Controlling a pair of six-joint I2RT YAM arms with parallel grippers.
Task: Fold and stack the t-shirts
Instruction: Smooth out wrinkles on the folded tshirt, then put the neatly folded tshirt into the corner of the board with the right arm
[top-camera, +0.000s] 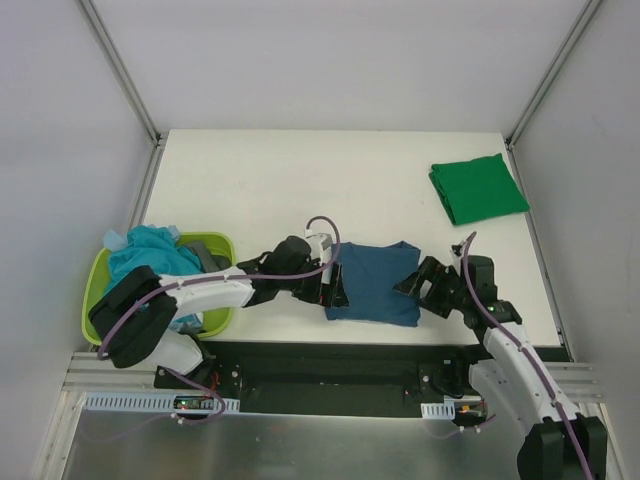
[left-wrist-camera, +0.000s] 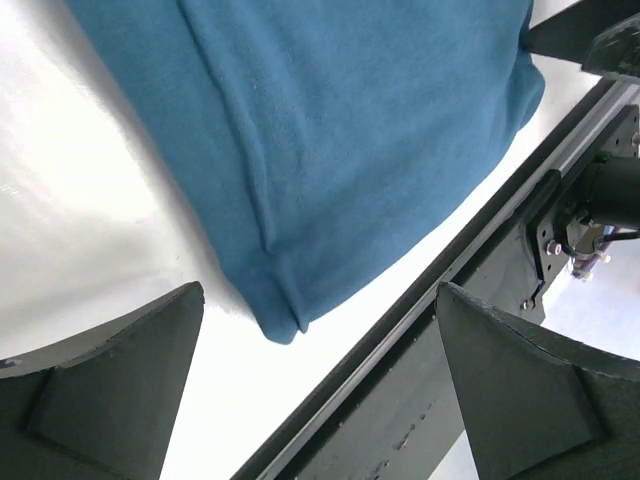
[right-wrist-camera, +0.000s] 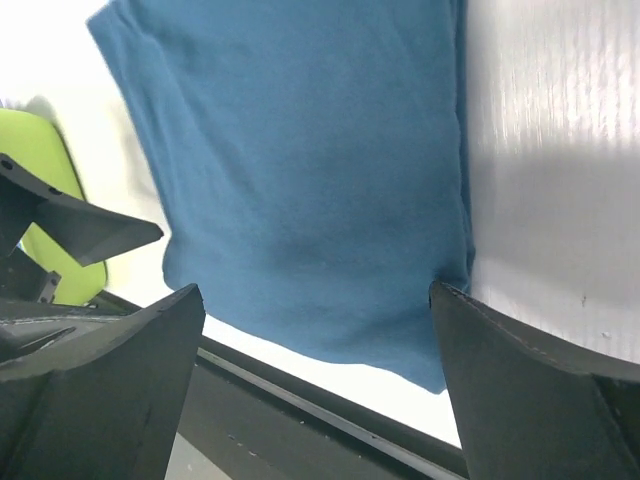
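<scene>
A dark teal-blue t-shirt (top-camera: 372, 283) lies folded near the table's front edge; it fills the left wrist view (left-wrist-camera: 340, 140) and the right wrist view (right-wrist-camera: 310, 170). A bright green t-shirt (top-camera: 478, 187) lies folded at the far right. Light turquoise and dark grey shirts (top-camera: 150, 250) sit crumpled in the basket. My left gripper (top-camera: 335, 285) is open at the blue shirt's left edge, empty (left-wrist-camera: 320, 400). My right gripper (top-camera: 420, 283) is open at its right edge, empty (right-wrist-camera: 315, 400).
A lime-green plastic basket (top-camera: 98, 270) stands at the table's left front. The table's front edge and a black rail (top-camera: 330, 355) run just below the blue shirt. Grey walls enclose the table at the back and sides.
</scene>
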